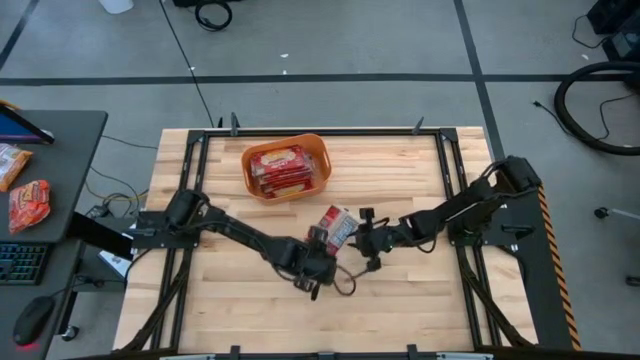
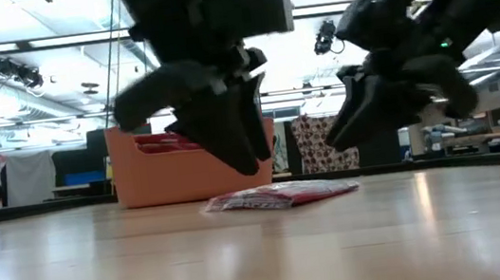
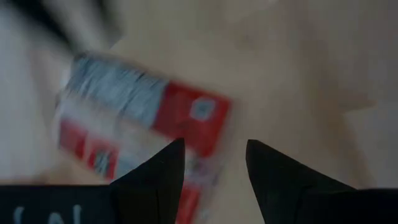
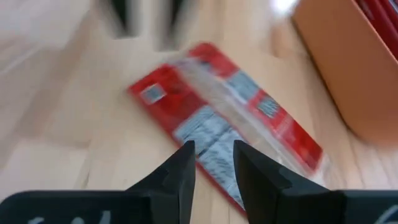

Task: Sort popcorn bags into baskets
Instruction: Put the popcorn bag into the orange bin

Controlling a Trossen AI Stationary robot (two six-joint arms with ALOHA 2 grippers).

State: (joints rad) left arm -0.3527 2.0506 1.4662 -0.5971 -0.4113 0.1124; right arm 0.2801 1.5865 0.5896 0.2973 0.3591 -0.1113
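An orange basket [image 1: 285, 167] stands at the table's far middle with several red popcorn bags [image 1: 281, 166] inside; it also shows in the low view [image 2: 163, 174]. One red popcorn bag [image 1: 338, 226] lies flat on the table near the centre [image 2: 281, 194]. My left gripper [image 1: 322, 258] hovers open just near-side of this bag, which shows beyond its fingers [image 3: 143, 118]. My right gripper [image 1: 364, 238] hovers just right of the bag with a narrow gap between its fingers, and the bag shows under them [image 4: 217, 118]. Both grippers are clear of the table in the low view.
Black frame rails [image 1: 200, 150] run along the table's left, right and far edges. A dark side desk [image 1: 50, 180] on the left carries snack packets [image 1: 28, 203], a keyboard and a mouse. Bare wood lies along the table's near side [image 1: 330, 320].
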